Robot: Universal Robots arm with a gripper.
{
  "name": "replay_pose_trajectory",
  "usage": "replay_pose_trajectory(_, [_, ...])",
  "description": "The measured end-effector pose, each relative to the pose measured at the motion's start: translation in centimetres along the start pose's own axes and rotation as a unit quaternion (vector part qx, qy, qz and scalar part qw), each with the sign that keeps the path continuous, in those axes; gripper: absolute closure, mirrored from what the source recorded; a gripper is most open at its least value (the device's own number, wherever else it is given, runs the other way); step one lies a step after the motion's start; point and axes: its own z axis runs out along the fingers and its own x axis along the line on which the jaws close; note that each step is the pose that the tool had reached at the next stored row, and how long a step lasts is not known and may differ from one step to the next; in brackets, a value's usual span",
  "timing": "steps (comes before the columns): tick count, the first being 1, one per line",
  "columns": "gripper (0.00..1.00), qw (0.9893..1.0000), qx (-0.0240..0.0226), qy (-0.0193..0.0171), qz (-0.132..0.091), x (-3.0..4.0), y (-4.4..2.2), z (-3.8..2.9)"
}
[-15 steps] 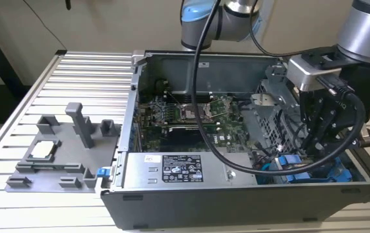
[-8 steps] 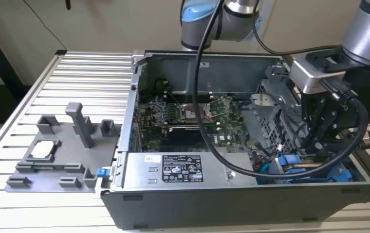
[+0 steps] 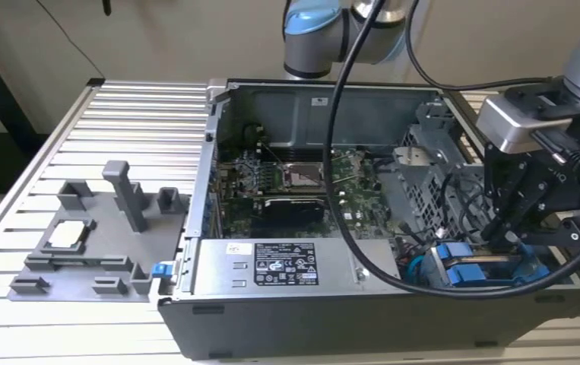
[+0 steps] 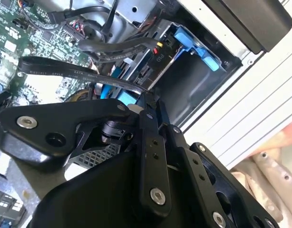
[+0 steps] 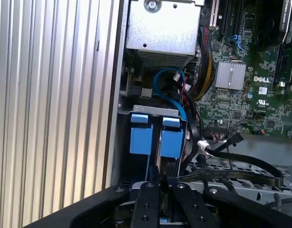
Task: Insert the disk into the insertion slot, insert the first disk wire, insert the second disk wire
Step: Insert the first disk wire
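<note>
Exterior view. Open computer case [image 3: 371, 319] on a ribbed metal bench [image 3: 128, 114]. The gripper [image 3: 502, 242] reaches down into the case's near corner on the exterior view's right, over the insertion slot [image 3: 477, 274] with its blue tabs. Grey power-supply box [image 3: 280, 266] beside the slot; motherboard [image 3: 280, 179] further in. A grey fixture tray [image 3: 97, 243] sits on the bench outside the case.

Second wrist view. Black gripper linkage close to camera, fingers [image 4: 150, 142] drawn together, pinching a cable end. A flat black cable [image 4: 79, 73] runs to the fingertips and ends between them. Behind, the bay wall with a blue tab [image 4: 196, 47].

First wrist view. Fingers narrow and near-closed, directly over two blue tabs [image 5: 155, 137] standing side by side in the bay. A blue cable [image 5: 170, 88] loops above them; a black flat wire [image 5: 241, 164] is held at its end in the fingers.

Progress, as judged: the disk appears already seated in the bay, though its body is hidden. Wire insertion looks under way or unfinished; no plugged connector is discernible.
</note>
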Motion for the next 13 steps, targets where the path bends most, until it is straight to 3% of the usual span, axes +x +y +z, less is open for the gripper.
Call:
replay_pose_trajectory(2, [0.84,1.0000,0.0000,-0.0027,0.003,0.02,0.01,0.06])
replay_pose_trajectory(9, [0.84,0.9993,0.0013,-0.0231,0.031,0.01,0.01,0.36])
replay_pose_trajectory(11, [0.84,0.9988,0.0022,-0.0352,0.035,0.00,0.01,0.40])
replay_pose_trajectory(13, [0.84,0.9979,0.0034,-0.0530,0.036,0.00,0.01,0.40])
